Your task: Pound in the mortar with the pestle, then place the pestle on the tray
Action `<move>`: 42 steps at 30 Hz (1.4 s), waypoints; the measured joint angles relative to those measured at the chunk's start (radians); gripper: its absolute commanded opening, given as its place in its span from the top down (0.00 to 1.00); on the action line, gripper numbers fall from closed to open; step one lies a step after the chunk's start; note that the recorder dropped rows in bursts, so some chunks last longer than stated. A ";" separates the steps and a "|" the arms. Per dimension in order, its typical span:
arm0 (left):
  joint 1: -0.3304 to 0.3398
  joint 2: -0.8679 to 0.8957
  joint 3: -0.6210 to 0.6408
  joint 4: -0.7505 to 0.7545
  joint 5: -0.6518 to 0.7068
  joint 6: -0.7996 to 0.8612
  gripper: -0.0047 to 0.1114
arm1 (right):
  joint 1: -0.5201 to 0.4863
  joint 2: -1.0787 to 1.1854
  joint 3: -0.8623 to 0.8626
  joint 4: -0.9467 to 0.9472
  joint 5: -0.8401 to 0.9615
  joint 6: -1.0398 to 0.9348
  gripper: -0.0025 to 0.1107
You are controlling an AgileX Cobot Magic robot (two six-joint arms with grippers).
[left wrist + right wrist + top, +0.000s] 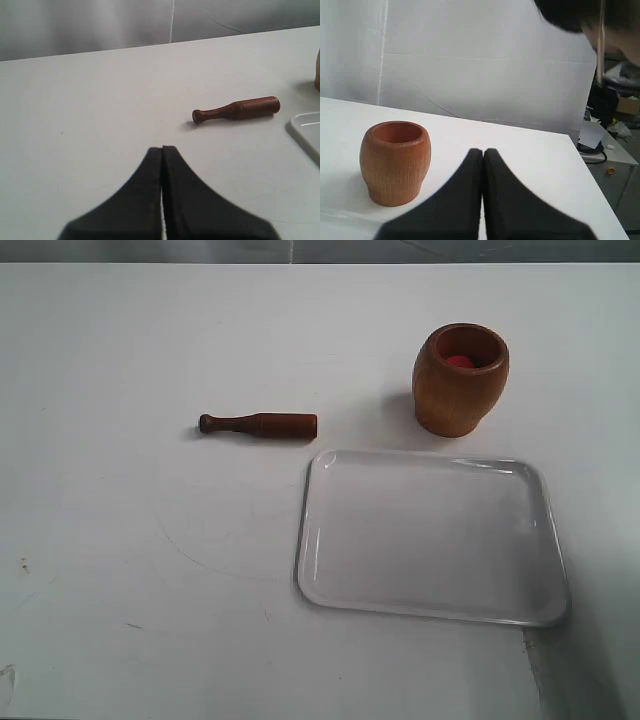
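The light brown mortar point(460, 379) stands upright at the back right of the white table, with something red inside it. The dark reddish-brown pestle point(258, 425) lies flat to its left, knob end pointing left. The white tray point(432, 536) lies in front of the mortar. Neither arm shows in the exterior view. My left gripper point(162, 148) is shut with nothing in it, and the pestle point(236, 109) lies some way off from it. My right gripper point(483, 150) is shut and holds nothing, with the mortar point(395, 162) standing apart beside it.
The tray's corner point(306, 131) shows near the pestle in the left wrist view. The table's far edge point(572, 150) shows in the right wrist view, with clutter point(607, 140) and a person's head point(590, 20) beyond it. A white backdrop hangs behind the table.
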 measured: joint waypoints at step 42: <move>0.000 0.000 0.000 0.000 0.000 0.000 0.96 | 0.090 0.484 -0.618 0.402 0.228 -0.369 0.98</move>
